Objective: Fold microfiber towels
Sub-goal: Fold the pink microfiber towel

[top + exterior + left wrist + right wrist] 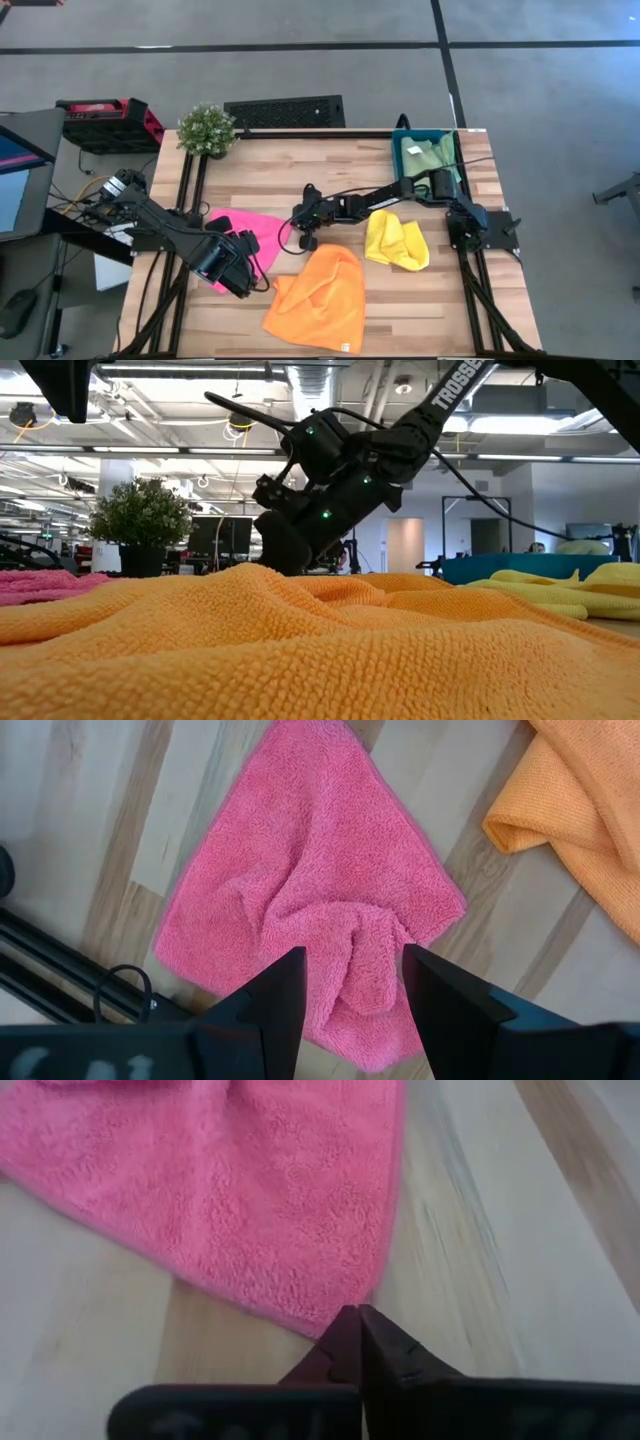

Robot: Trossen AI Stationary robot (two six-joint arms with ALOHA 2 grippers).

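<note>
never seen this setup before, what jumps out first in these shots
The bright towels on the wooden table: an orange towel spread at the front, a crumpled pink towel to its left, a yellow towel bunched to its right. The right gripper is shut at a corner of the pink towel, while the open left gripper hovers over its other end.

Legible markings: one item.
"TROSSEN", white capital letters running lengthwise along the dark link of the right arm, readable in the low view only; the word's end runs off the picture's upper edge. No other text, label, number or sign can be read on the towels, table, bin or background fittings in any view.
</note>
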